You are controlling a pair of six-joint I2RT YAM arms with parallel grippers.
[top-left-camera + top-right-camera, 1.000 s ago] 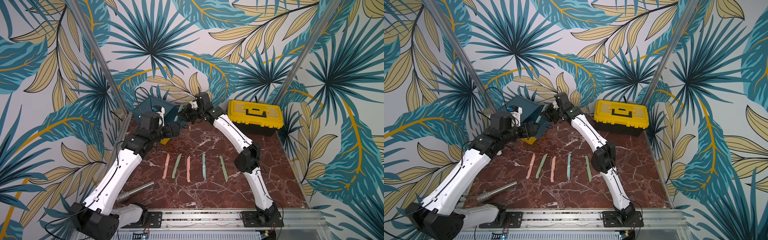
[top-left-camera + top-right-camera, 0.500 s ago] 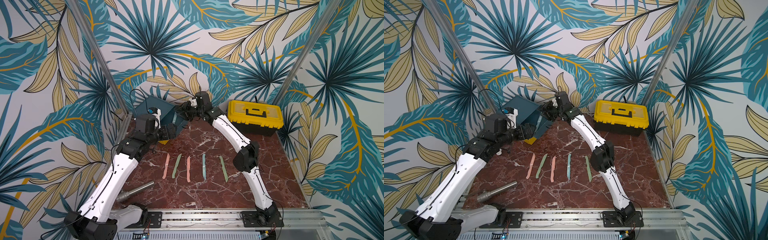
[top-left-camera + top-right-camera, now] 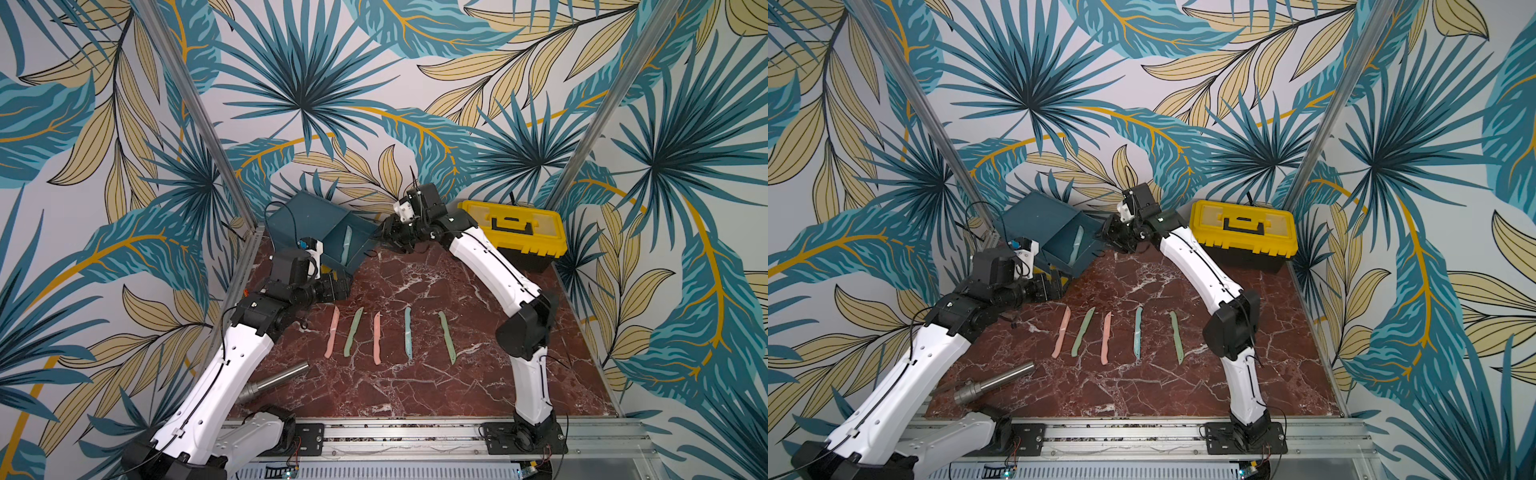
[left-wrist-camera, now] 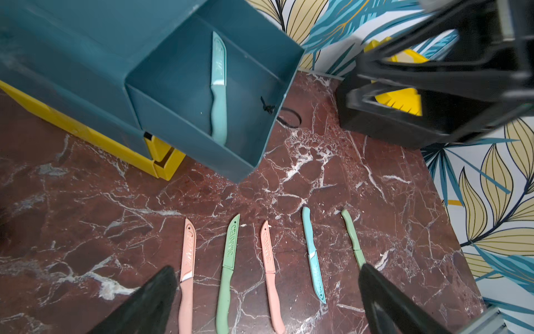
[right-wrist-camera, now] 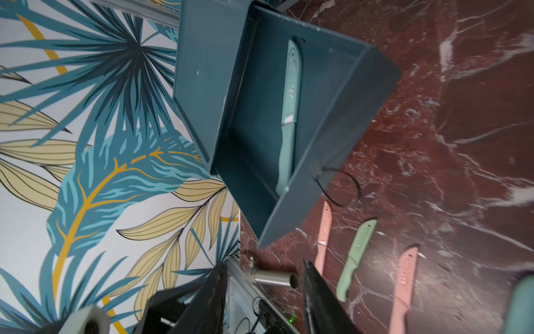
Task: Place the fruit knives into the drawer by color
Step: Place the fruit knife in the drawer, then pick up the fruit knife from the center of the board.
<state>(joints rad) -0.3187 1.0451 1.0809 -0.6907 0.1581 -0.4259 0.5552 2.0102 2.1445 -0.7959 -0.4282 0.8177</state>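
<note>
Marble tabletop (image 3: 436, 291) under left gripper (image 4: 267, 270) gaping wide, right gripper (image 5: 264, 264) half-parted, both empty

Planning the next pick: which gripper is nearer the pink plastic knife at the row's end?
Left. The left gripper hovers by the far end of that pink plastic knife, near the open teal drawer; the right gripper is farther back, at the drawer's front corner.

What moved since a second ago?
The right gripper opened, let the teal knife go into the open teal drawer and drew back. The left gripper, open, pulled slightly toward the near edge. The five knives on the table, steel cylinder and yellow toolbox stayed put.
</note>
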